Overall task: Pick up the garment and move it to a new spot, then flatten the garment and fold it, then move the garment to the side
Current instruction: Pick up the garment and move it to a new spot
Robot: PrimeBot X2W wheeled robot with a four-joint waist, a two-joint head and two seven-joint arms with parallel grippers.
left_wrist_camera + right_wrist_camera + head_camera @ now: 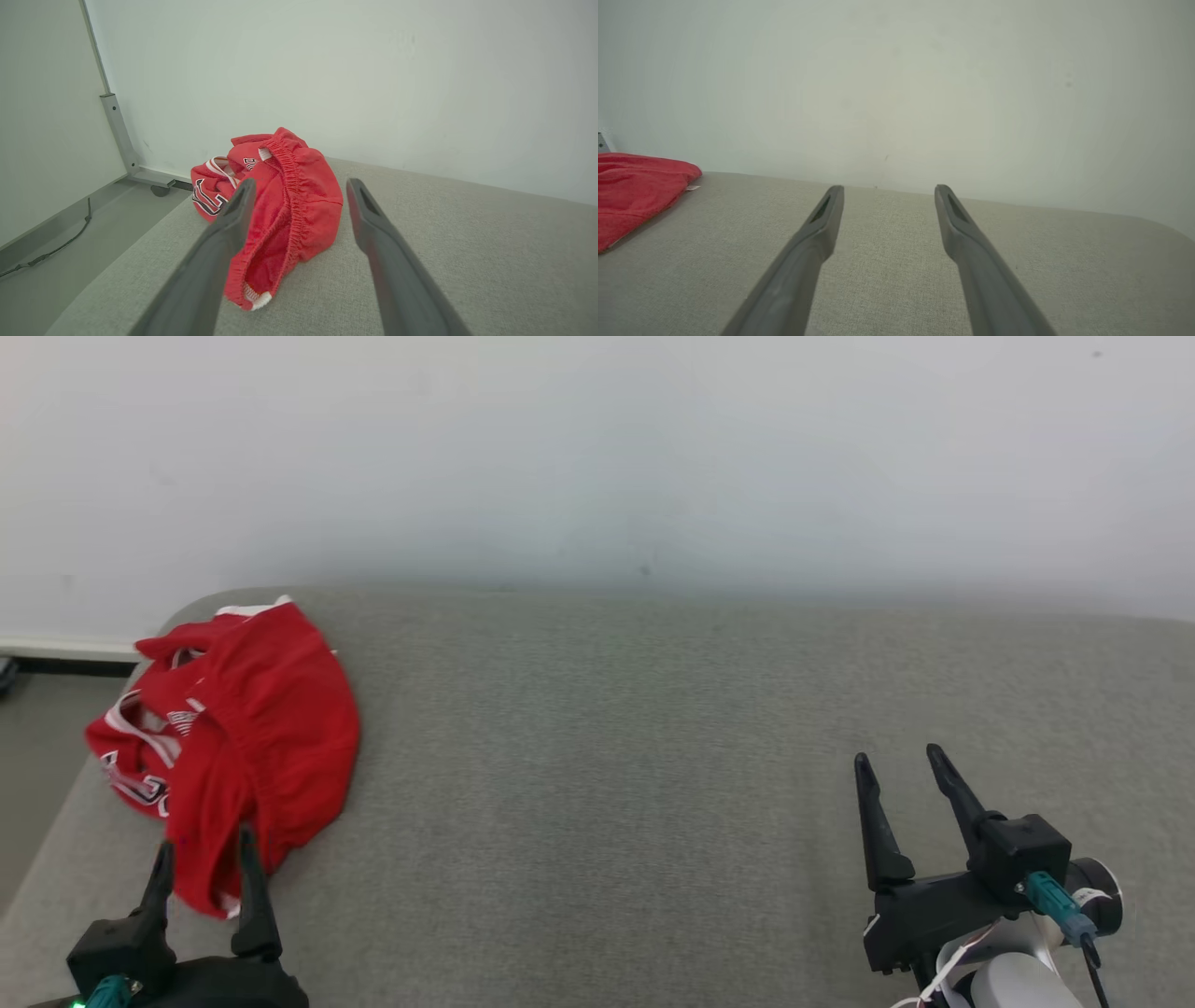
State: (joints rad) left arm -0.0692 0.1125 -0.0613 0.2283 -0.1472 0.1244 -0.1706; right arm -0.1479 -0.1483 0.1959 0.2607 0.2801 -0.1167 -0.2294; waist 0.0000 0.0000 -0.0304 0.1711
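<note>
I see the garment [252, 728] at the far left end of the grey fabric-covered counter [607, 756], bunched into a loose red heap. It has white trim and dark lettering on the side nearest the counter's left edge. Its left part reaches that edge, with the floor [28, 756] below it.

The left tool [206, 840] sits at the near end of the heap with its 2 fingers spread wide and nothing gripped between them. In the head view both fingertips overlap the nearest fold of red cloth. In the left wrist view the left tool [301, 183] points straight at the garment [299, 163]. An elastic gathered hem runs down between the fingers, and the near end of the cloth lies just right of the finger on that view's left. I cannot tell whether either finger touches the fabric or just hovers over it.

The right tool [897, 753] is well apart from the garment, over bare counter on the right side. It is also spread fully and holds nothing. In the right wrist view the right tool [889, 187] points along the counter [1064, 261] toward the pale wall [896, 93], and the garment [635, 186] shows at the left edge.

Beyond the counter's left end, the left wrist view shows a grey metal post [117, 126] and a cable [46, 252] on the floor.
</note>
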